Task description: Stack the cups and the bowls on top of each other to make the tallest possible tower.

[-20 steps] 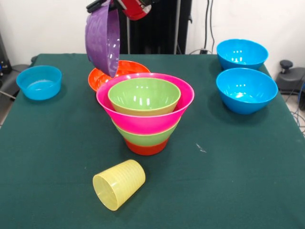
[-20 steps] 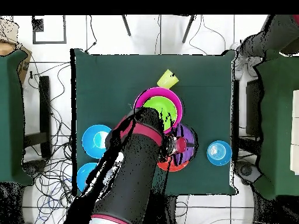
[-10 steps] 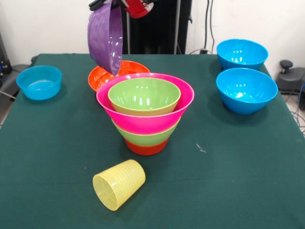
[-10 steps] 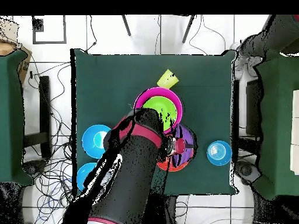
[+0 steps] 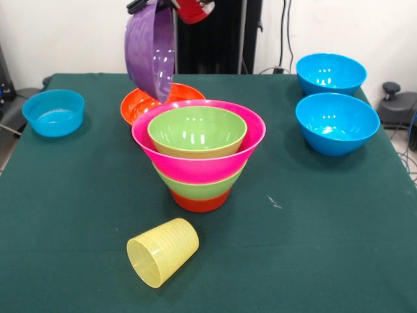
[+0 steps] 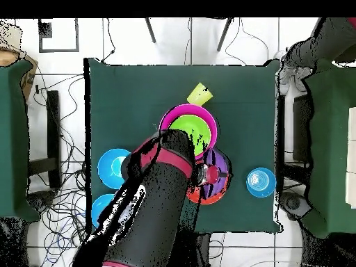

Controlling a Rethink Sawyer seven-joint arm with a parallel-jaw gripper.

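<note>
Hand (image 5: 156, 3) cut off at top edge, gripping tilted purple bowl (image 5: 151, 51).

We look from the front, fairly near and slightly downward, across the green cloth-covered counter (image 5: 313, 248). Our overhead view looks straight down from high up, taking in the whole counter (image 6: 132, 97) and surrounding floor. Both share the nested tower of glossy plastic bowls (image 5: 199, 153) (image 6: 188, 128).

no text, label, brand or number can be read on anything here.
</note>
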